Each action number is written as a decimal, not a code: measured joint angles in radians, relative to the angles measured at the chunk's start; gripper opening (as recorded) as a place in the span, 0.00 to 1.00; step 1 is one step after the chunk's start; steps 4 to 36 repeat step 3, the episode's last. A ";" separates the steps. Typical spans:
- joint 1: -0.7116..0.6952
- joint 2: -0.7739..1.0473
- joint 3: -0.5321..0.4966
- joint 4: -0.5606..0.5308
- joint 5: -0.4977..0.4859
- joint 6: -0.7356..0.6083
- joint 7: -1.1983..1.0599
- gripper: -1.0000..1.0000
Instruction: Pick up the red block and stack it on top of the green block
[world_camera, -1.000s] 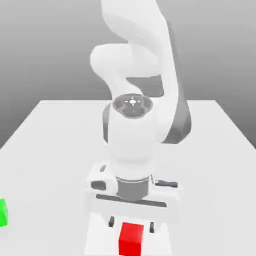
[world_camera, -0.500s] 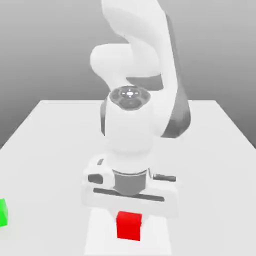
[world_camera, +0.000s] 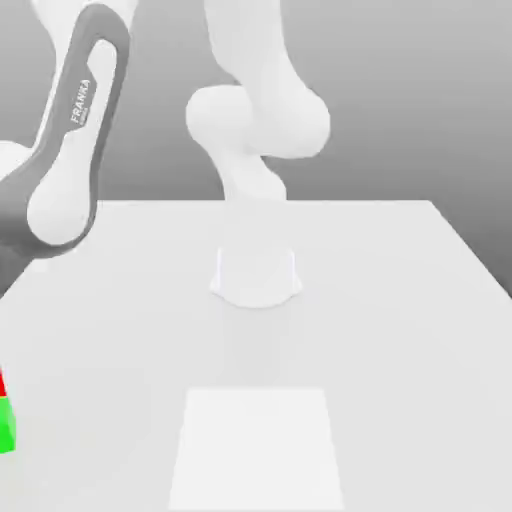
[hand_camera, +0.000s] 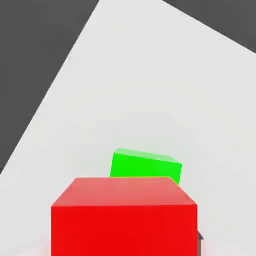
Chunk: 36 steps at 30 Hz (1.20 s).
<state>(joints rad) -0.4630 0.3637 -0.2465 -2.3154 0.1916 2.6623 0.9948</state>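
My gripper is closed on the bright red cube (hand_camera: 124, 230), which I have up near the hand, and the bright green cube (hand_camera: 145, 165) lies beyond it, partly hidden behind the red one. In the exterior view, taking the middle of the picture as the dial's centre, the green cube sits on the white tabletop (world_camera: 380, 320) at about eight o'clock, at the edge of the frame, with a sliver of red right above it. I cannot tell whether the two touch. In the hand view the green cube looks slightly turned against the red one. I judge that my coming move turns on centring red over green and matching their faces before I lower; released off-centre, red could tip off.
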 joint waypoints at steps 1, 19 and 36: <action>0.000 0.000 0.000 0.000 0.000 0.000 0.000 1.00; 0.000 0.000 0.000 0.000 0.000 0.000 0.000 1.00; 0.000 0.000 0.000 0.000 0.000 0.000 0.000 1.00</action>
